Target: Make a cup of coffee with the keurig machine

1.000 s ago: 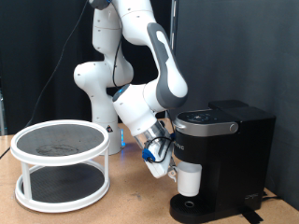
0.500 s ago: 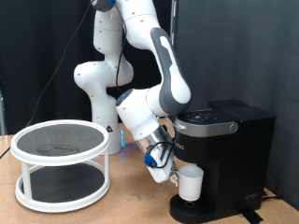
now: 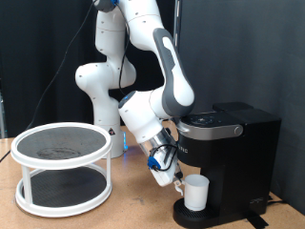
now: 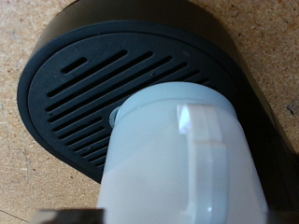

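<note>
The black keurig machine (image 3: 236, 153) stands at the exterior view's right on a wooden table. My gripper (image 3: 178, 182) is low at the machine's left side, opening at the handle side of the white cup (image 3: 197, 193). The cup is slightly tilted and rests on the round drip base (image 3: 202, 218), under the brew head. In the wrist view the cup (image 4: 177, 159) fills the frame with its handle facing the camera, over the slotted black drip base (image 4: 70, 93). My fingers show at the bottom edge of the wrist view. The machine's lid is down.
A white round two-tier rack (image 3: 61, 168) with dark mesh shelves stands at the exterior view's left. The wooden table (image 3: 133, 212) shows bare between the rack and the machine. A black curtain hangs behind.
My gripper has moved slightly down with the cup, bringing it from just above the drip base down onto it.
</note>
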